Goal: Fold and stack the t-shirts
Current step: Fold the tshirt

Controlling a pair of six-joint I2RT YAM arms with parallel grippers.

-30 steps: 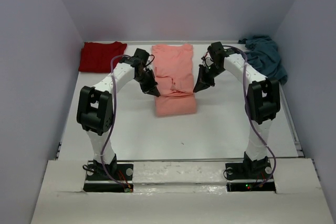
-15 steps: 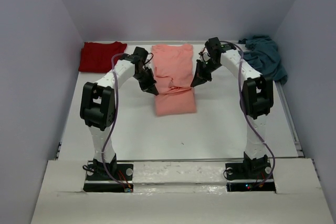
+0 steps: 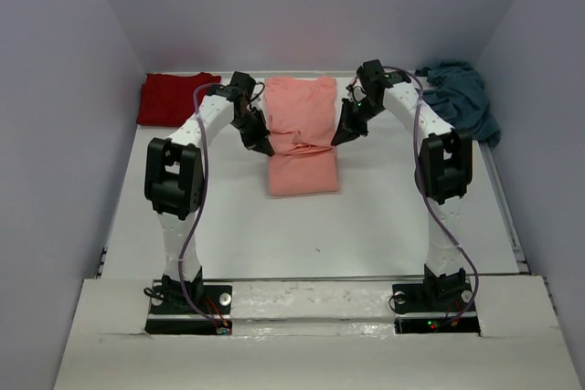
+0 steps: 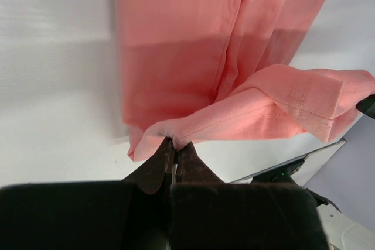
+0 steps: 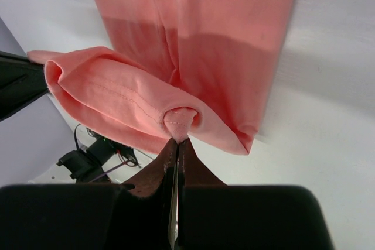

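The salmon-pink t-shirt (image 3: 302, 121) lies in the middle of the table (image 3: 384, 226). Its long axis runs straight up and down the top view, from near the back wall toward the arm bases. It is already narrowed into a long strip.

The left end effector (image 3: 261, 145) is pinched tight on the left corner of a stitched hem. The right end effector (image 3: 340, 137) is pinched just as tight on the right corner. Each wrist view shows a small nub of pink cloth caught at the very tip of the closed fingers, at the lower centre of the frame (image 4: 173, 144) (image 5: 177, 141). The hem between them sags in a soft roll across the strip.

That lifted hem hangs over about the midpoint of the strip, with doubled cloth lying flat below it in the top view and folded-in, layered cloth above it. The two arms flank the shirt evenly, neither nearer than the other.

The step in hand looks like a crosswise fold. The next move would likely carry the hem along the long axis toward the upper end of the shirt, both corners level, so the edge lands square.

The dark red t-shirt (image 3: 175, 98) lies flat at the upper left, and the teal-blue t-shirt (image 3: 462, 98) is crumpled at the upper right. Both are close beside the arms.
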